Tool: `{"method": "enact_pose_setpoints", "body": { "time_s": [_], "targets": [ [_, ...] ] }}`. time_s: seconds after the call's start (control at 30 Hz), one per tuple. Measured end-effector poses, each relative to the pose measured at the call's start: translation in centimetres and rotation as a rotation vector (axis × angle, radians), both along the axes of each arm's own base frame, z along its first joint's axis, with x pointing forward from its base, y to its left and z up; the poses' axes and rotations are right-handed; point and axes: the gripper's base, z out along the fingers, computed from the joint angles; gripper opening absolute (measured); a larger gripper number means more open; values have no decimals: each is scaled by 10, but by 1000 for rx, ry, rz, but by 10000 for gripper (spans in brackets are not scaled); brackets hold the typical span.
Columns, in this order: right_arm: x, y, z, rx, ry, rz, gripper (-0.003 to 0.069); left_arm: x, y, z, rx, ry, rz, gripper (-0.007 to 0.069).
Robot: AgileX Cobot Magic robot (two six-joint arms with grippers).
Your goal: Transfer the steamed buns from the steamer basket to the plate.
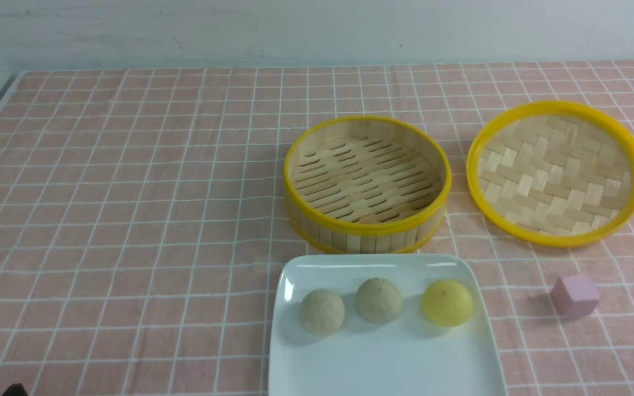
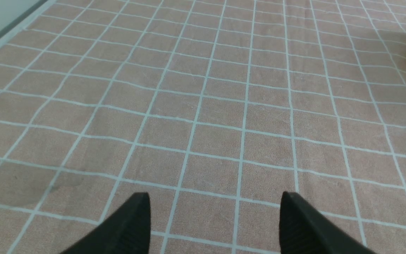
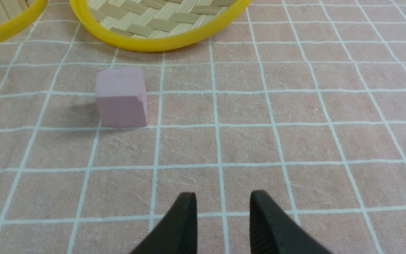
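Left gripper (image 2: 215,211) sits low over bare checked tablecloth (image 1: 130,192), jaws spread wide, nothing between them; only a sliver of the steamer basket's yellow rim shows at the edge of its wrist view. Centre of the table: steamer basket (image 1: 367,184) upright, slotted floor bare, no buns inside. Directly in front of it, nearly touching its near wall, the white square plate (image 1: 383,363). On the plate, three steamed buns in a row, each apart from its neighbour: beige bun (image 1: 322,311) on the left, second beige bun (image 1: 379,300) in the middle and slightly farther back, yellow bun (image 1: 447,302) on the right. Right of the basket, just beside it but not touching, the shallow woven tray (image 1: 557,173) lies flat. Nearer and to the right of the plate, a pink cube (image 1: 574,296) stands alone on the cloth, well clear of the tray. Right gripper (image 3: 223,211) hovers over bare cloth nearer than the cube, jaws apart by a narrow gap, holding nothing.
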Motion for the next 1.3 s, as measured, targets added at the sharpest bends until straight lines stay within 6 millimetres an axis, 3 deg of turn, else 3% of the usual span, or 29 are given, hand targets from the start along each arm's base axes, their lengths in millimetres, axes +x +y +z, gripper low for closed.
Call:
{"method": "enact_pose_setpoints", "body": {
  "time_s": [1.3],
  "targets": [
    [0,0,0,0,1,0,239,0,0,0,4,0,-10,494]
  ]
}}
